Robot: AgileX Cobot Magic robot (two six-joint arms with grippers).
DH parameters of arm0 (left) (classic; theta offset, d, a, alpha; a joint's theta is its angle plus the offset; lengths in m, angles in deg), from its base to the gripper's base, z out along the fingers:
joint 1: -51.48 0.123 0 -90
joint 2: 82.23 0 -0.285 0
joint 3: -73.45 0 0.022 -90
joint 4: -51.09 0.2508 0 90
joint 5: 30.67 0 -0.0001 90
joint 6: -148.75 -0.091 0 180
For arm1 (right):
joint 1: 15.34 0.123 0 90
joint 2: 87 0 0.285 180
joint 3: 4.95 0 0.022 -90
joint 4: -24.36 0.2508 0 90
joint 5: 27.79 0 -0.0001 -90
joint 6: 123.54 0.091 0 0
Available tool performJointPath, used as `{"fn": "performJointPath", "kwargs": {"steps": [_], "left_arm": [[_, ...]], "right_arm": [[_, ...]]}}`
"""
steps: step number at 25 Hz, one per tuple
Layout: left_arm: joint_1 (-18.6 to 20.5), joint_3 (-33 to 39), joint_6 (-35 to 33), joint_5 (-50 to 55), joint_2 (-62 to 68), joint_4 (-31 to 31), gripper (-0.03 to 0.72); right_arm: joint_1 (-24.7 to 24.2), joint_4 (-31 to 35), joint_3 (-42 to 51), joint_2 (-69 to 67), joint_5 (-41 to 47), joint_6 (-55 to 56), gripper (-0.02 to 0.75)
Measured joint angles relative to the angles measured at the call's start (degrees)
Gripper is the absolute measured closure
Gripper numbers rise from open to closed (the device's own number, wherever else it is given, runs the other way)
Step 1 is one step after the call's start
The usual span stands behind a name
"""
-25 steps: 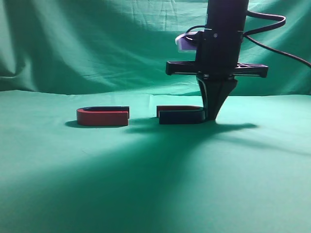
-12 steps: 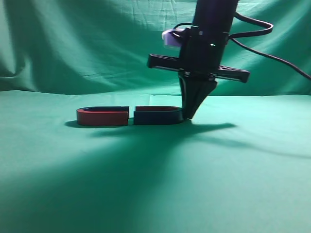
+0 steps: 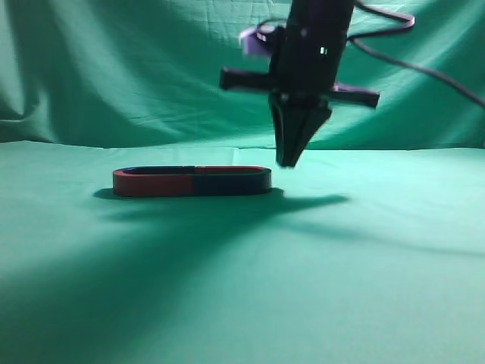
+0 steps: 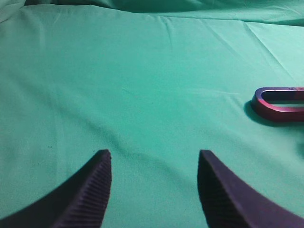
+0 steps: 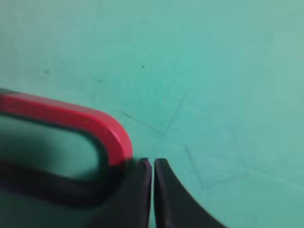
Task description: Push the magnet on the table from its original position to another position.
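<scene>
Magnet [image 3: 231, 181] lies mid-surface [image 3: 364, 265] toward the far edge, ends touching the red-faced magnet [image 3: 151, 182]. Right fingers [image 3: 289, 155] pressed together, empty, hover beside its bend. Left fingers [image 4: 90, 185] spread wide, empty.

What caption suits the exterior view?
Shut right hand lifted beside the magnet, joined end-to-end with the red magnet.

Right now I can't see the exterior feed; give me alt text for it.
The right gripper, shut, hangs just above the table, clear of the magnet. The magnet sits end to end against the red magnet, forming one closed oval.
</scene>
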Motion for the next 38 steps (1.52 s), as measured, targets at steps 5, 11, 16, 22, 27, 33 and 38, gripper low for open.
{"fn": "performJointPath", "kwargs": {"steps": [5, 11, 16, 22, 27, 33, 38], "left_arm": [[0.0, 0.0, 0.0, 0.0, 0.0, 0.0, 0.316], [0.0, 0.0, 0.0, 0.0, 0.0, 0.0, 0.316], [0.0, 0.0, 0.0, 0.0, 0.0, 0.0, 0.316], [0.0, 0.0, 0.0, 0.0, 0.0, 0.0, 0.316], [0.0, 0.0, 0.0, 0.0, 0.0, 0.0, 0.316], [0.0, 0.0, 0.0, 0.0, 0.0, 0.0, 0.316], [0.0, 0.0, 0.0, 0.0, 0.0, 0.0, 0.316]], "right_arm": [[0.0, -2.9, -4.5, 6.8, 7.3, 0.1, 0.738], [0.0, -3.3, -4.8, 20.3, 12.2, 1.3, 0.738], [0.0, -3.9, -0.2, 33.9, 13.0, 1.8, 0.738], [0.0, -4.1, 13.5, 50.0, 9.3, 2.3, 0.738], [0.0, -4.1, 25.3, 64.9, 6.7, 2.4, 0.738], [0.0, -4.1, 35.4, 82.2, 4.5, 1.6, 0.738], [0.0, -4.1, 41.6, 94.2, 4.4, 0.2, 0.738]]}}
